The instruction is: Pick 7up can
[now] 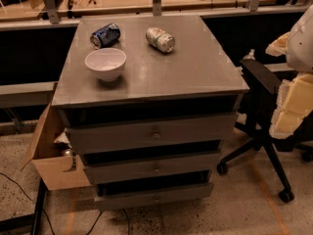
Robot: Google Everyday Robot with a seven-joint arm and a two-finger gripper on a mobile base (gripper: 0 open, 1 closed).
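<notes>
While hanging at the right edge, well apart from the worktop [195, 72], showing the tool [293, 102] fully open. Spotting the 7up can [160, 39] lying on its side near the far edge; risking rolling away if nudged. Noting blue can [105, 35] and white bowl [105, 63] sitting leftward, crowding approaches from there.

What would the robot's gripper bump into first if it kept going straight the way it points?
Probably the black chair. The gripper sits at the right edge, seemingly angled down-left over it, far from the 7up can; depth is unclear.
</notes>
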